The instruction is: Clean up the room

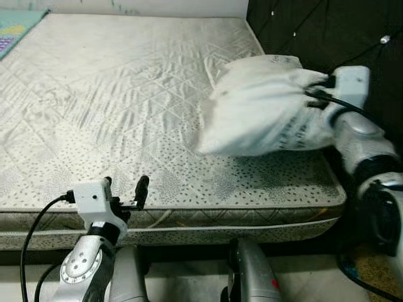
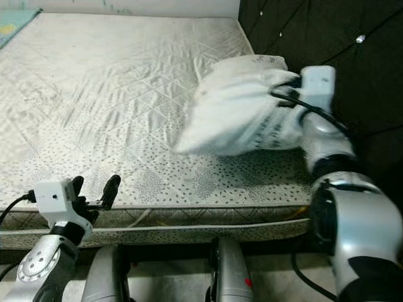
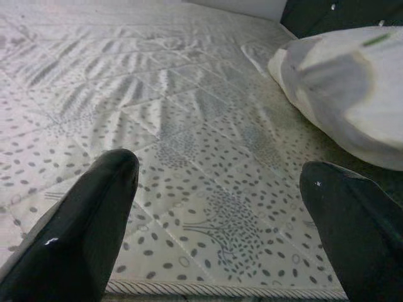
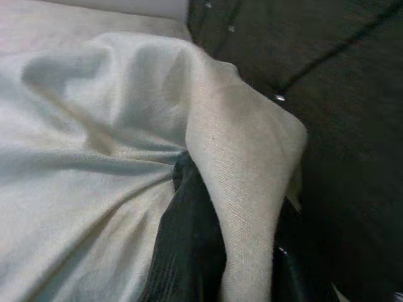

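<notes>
Black fingers of the right gripper (image 4: 217,251) are clenched on a fold of the white cloth pillow (image 1: 264,110), which is lifted above the right side of the pale quilted dotted mattress (image 1: 113,94), beside the dark tufted headboard (image 1: 315,31). Down at the mattress's near edge, the left gripper (image 1: 126,189) hovers with its fingers (image 3: 94,220) spread apart and holding nothing. A teal patterned cloth (image 1: 19,28) lies at the far left corner.
</notes>
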`<state>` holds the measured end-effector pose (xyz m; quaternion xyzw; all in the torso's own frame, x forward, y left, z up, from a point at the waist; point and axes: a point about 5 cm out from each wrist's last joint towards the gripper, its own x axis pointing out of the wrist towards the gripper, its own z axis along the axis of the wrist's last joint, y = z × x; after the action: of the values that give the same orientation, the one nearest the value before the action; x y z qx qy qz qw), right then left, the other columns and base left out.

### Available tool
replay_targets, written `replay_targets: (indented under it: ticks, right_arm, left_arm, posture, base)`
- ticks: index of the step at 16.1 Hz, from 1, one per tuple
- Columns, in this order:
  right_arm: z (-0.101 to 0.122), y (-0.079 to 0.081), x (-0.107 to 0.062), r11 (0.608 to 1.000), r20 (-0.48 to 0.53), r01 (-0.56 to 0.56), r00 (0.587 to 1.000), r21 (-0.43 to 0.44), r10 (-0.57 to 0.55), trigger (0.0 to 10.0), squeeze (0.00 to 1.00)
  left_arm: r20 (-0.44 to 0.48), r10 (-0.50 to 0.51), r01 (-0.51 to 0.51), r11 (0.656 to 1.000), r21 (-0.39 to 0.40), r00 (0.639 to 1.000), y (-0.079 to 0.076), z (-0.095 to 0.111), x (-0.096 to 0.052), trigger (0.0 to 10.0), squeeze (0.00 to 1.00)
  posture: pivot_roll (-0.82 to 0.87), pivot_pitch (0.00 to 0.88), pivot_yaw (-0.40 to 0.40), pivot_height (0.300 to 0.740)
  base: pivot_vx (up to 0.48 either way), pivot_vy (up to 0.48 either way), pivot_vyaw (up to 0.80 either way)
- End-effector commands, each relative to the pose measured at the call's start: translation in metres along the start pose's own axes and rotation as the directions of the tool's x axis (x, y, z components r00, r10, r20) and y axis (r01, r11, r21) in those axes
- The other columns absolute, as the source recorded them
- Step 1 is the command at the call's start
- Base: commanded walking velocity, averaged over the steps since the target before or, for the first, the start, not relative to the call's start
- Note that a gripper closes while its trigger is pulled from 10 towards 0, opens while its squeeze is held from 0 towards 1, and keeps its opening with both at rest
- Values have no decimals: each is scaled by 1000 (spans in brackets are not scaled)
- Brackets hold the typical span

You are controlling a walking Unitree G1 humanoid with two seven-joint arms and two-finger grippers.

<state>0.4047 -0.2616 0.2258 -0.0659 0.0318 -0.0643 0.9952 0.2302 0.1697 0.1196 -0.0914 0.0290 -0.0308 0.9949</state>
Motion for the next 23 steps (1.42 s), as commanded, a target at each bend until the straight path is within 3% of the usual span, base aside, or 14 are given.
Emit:
replay_targets:
  ticks: [1,4,7,9,12,13,14,15,16,17,18,19,23]
  right_arm:
    - [22,-21,-2,997,98,75,992,-7,-73,0,0]
    - [0,-35,-9,990,61,87,995,-111,-81,0,0]
    - [-24,-48,-18,988,50,126,991,-85,-122,0,0]
    - [-55,-60,-31,983,29,182,983,17,-182,0,0]
    - [-86,-59,-44,964,5,231,972,133,-234,0,0]
    - [-98,-53,-47,943,-22,253,967,216,-254,0,0]
    - [-103,-42,-48,942,-7,232,971,241,-237,0,0]
    - [-104,-26,-51,954,37,185,979,236,-199,0,0]
    - [-107,4,-59,954,84,120,985,276,-148,0,0]
    - [-107,9,-61,953,92,106,986,284,-138,0,0]
    - [-106,34,-70,955,128,43,988,292,-84,0,0]
    - [-108,46,-77,949,125,17,990,314,-60,0,0]
    - [-115,68,-98,944,94,-26,996,329,-5,0,0]
  left_arm:
    - [-1,4,-4,1000,6,1000,1,-1,1,10000,0]
    - [1,-25,25,1000,10,1000,-5,-1,5,10000,0]
    - [0,-12,12,1000,18,1000,-1,-2,5,10000,0]
    - [-2,-9,9,1000,21,1000,1,-3,4,10000,0]
    - [-8,-17,18,1000,22,1000,1,-4,5,10000,0]
    - [-9,-29,29,999,25,1000,0,-4,6,10000,0]
    - [-10,-39,40,999,30,999,-1,-4,7,10000,0]
    - [-10,-41,42,999,33,999,0,-4,7,10000,0]
    - [-9,-39,39,999,36,999,2,-4,8,10000,0]
    - [-9,-39,39,999,36,999,2,-4,8,10000,0]
    - [-6,-41,42,998,36,999,1,-3,9,10000,0]
    - [-5,-44,44,998,36,999,0,-3,10,10000,0]
    - [-6,-43,43,998,38,999,1,-4,10,10000,0]
  posture:
    - [10,4,-34,551]
    - [9,0,-21,551]
    - [11,0,-25,551]
    - [1,0,-14,551]
    - [-14,0,1,551]
    - [-17,0,5,551]
    - [-21,0,9,551]
    - [-22,0,11,551]
    - [-25,0,12,551]
    - [-25,0,12,551]
    - [-22,0,13,551]
    - [-23,0,12,551]
    - [-22,0,11,551]
  base:
    - [0,0,0]
    - [0,0,0]
    - [0,0,0]
    - [0,0,0]
    - [0,0,0]
    - [0,0,0]
    - [0,0,0]
    - [0,0,0]
    - [0,0,0]
    - [0,0,0]
    - [0,0,0]
    - [0,0,0]
    - [0,0,0]
